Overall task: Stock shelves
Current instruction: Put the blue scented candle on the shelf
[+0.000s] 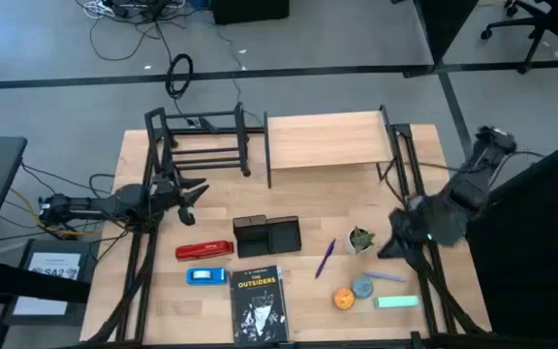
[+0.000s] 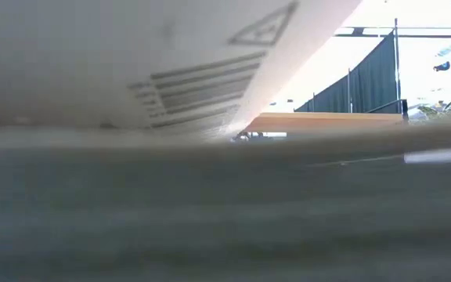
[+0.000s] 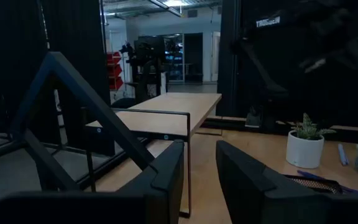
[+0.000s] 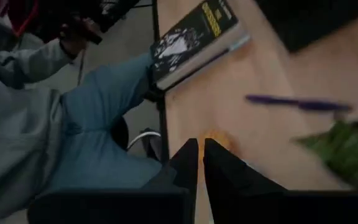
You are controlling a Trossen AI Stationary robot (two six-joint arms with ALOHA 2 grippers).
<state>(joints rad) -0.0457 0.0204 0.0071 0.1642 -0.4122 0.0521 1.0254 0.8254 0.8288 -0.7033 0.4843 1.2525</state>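
- Closest to the low camera: a dark grey-green surface (image 2: 171, 70) filling the lower half of that view, too close and blurred to name.
- Left gripper (image 1: 194, 192) low over the table's left side, just in front of the black tube-frame rack (image 1: 201, 141); fingers (image 3: 166, 177) parted by a moderate gap, holding nothing.
- Right gripper (image 1: 392, 249) on the right side, beside the small potted plant (image 1: 360, 237); fingers (image 4: 188, 165) nearly together with only a thin slit between, nothing in them.
- Wood-topped shelf (image 1: 329, 141) at the back centre-right, just beside the rack; both bare on top.
- Wooden table (image 1: 143, 301) front area: red stapler (image 1: 204, 250), blue object (image 1: 206, 275) just in front of it, black mesh organizer (image 1: 267, 235), book titled "The Outsiders" (image 1: 259, 302), purple pen (image 1: 325, 259), orange ball (image 1: 343, 298), round blue-grey item (image 1: 362, 287), mint green block (image 1: 397, 302).
- Right wrist view: a seated person's legs and grey sleeve (image 4: 55, 124) past the table edge.
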